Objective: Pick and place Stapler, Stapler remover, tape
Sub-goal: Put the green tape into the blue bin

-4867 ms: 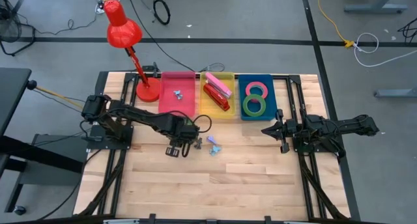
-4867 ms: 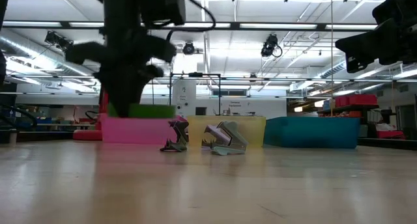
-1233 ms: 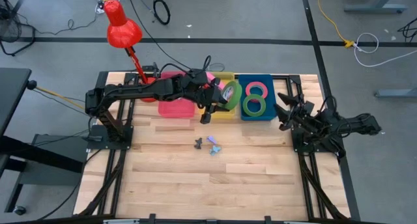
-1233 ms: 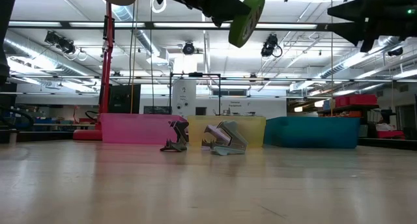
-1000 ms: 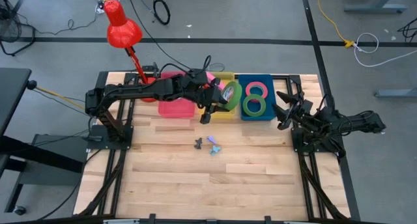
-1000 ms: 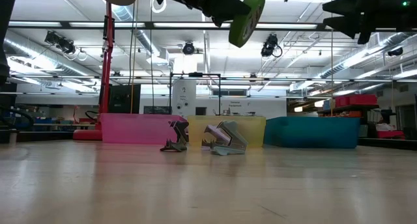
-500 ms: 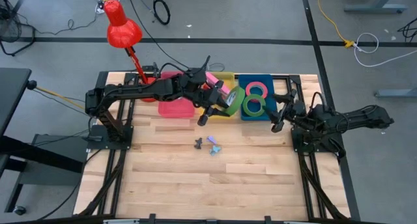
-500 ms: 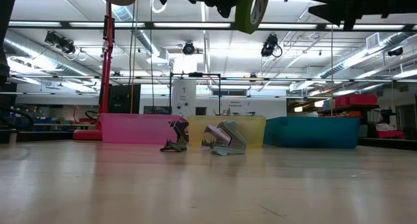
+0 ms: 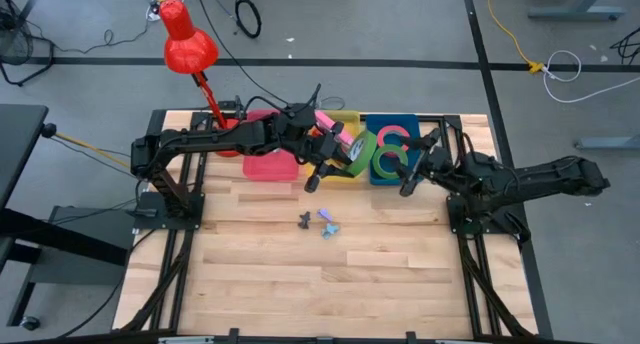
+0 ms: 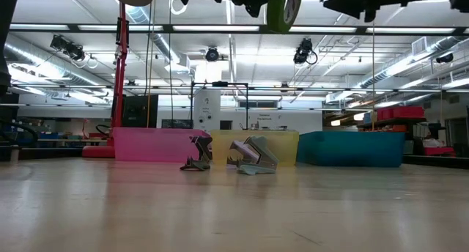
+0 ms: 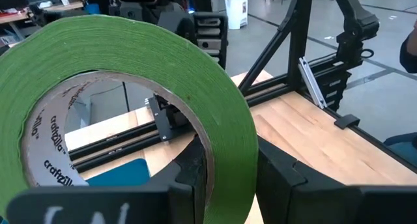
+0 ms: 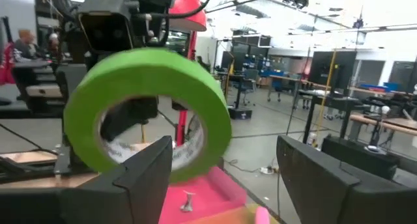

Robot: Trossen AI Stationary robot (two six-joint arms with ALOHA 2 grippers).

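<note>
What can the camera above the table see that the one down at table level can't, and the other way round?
Only the high view shows inside the trays: a red-pink tape ring and a green one in the blue tray, plus the whole red lamp and both arms. Only the low view shows the workshop room behind and the three staple removers side-on, standing on the wood. Both show the green tape roll held aloft by the left gripper, with the open right gripper close by.
</note>
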